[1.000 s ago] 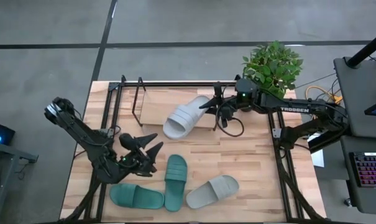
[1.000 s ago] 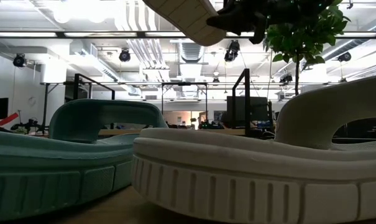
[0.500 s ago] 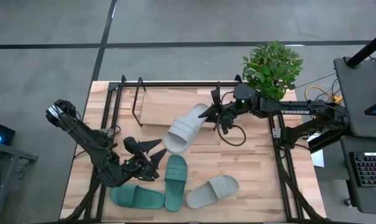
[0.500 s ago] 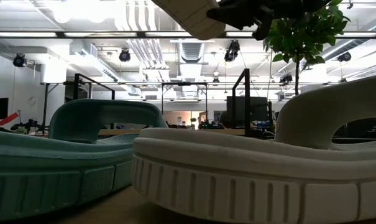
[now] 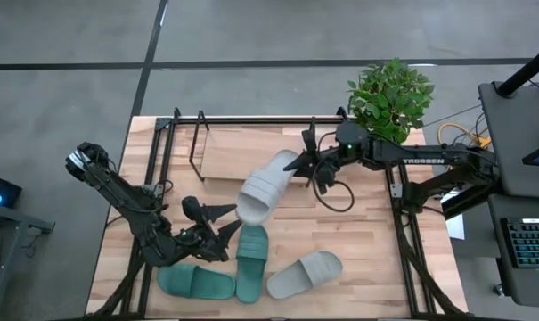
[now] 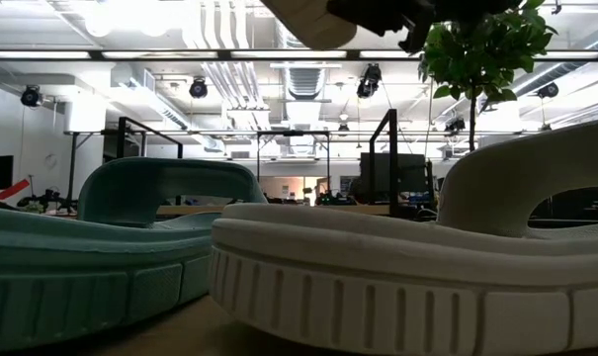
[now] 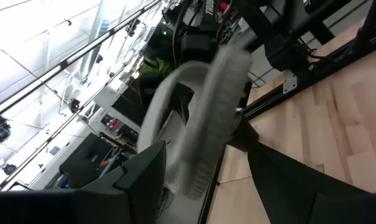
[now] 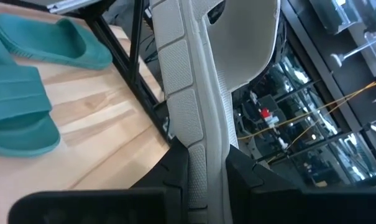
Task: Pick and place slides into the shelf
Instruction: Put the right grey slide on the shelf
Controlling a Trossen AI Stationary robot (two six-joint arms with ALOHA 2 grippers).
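Right tool (image 5: pixel 298 163) pinches my light grey slide (image 5: pixel 265 189) by its edge; shelf (image 5: pixel 220 153) lies just beyond its heel; left tool (image 5: pixel 217 223), half-open and empty, waits below.

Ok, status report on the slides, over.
Right gripper shut on grey slide, held in the air. Left gripper open, near its toe. Shelf empty. Three slides on table.

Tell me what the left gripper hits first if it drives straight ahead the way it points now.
Probably the light grey slide hanging from the right gripper. The left gripper is open and aimed up at it; the left wrist view shows that slide straight ahead between its fingers, though how far off is unclear.
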